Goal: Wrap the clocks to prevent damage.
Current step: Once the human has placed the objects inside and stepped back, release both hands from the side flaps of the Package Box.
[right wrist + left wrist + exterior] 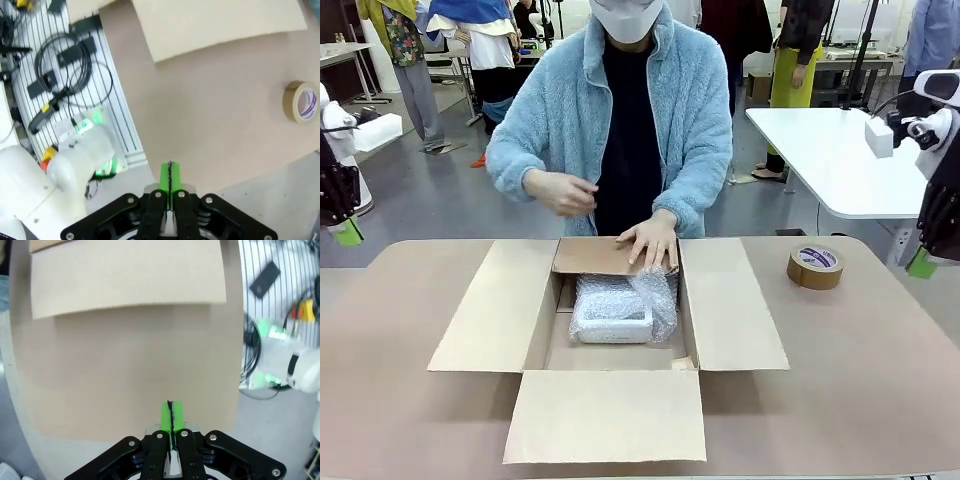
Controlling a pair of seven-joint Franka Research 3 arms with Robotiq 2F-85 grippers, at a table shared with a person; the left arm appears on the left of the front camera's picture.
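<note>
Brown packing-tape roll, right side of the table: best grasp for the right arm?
The brown packing-tape roll lies flat with its core hole facing up. Come straight down from above, one finger inside the core and one outside, pinching the near wall. That is probably safer than spanning the whole ring.

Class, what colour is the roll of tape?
The tape roll is brown; the front view shows it best.

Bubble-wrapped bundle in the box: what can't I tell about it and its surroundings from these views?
- Front view: what the bundle contains. Its cloudy wrapping blurs a white shape, so a clock can't be confirmed.
- Front view: the far inside end of the box, covered by the far flap under the person's hand.
- Front view: the label print on the tape roll, too small to read.
- Both wrist views: the box interior, cut off by the top edge.
</note>
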